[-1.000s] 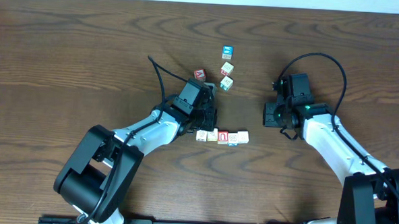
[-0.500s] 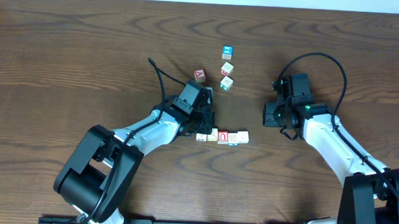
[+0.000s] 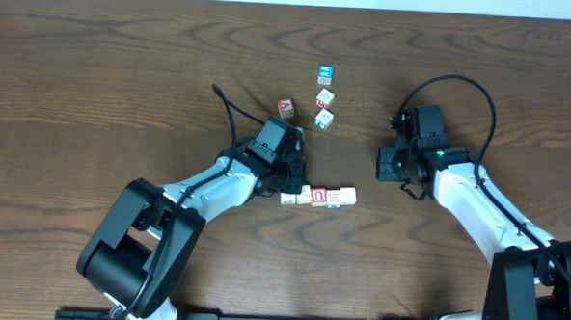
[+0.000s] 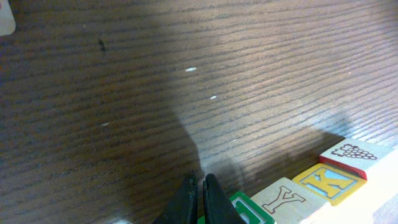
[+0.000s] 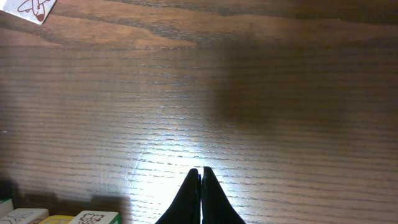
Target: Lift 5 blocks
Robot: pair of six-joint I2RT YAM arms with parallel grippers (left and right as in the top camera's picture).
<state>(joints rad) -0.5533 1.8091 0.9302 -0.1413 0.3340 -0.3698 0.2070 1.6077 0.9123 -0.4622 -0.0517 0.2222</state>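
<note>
Five blocks (image 3: 319, 195) abreast, four stray cubes (image 3: 325, 98).

The dark brown wooden table (image 3: 97, 65) shows wavy grain. The row of small pale cream wooden cubes (image 3: 334, 196) includes one red-outlined letter face (image 3: 319, 194); a yellow face (image 4: 329, 180) bears a pale K, and a white face (image 4: 351, 151) grey grapes over a red edge. A loose small wooden cube (image 3: 324, 75) is blue-faced.

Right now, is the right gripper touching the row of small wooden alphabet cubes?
Apart. The overhead view shows bare brown table between the right gripper and the row of cubes.
</note>
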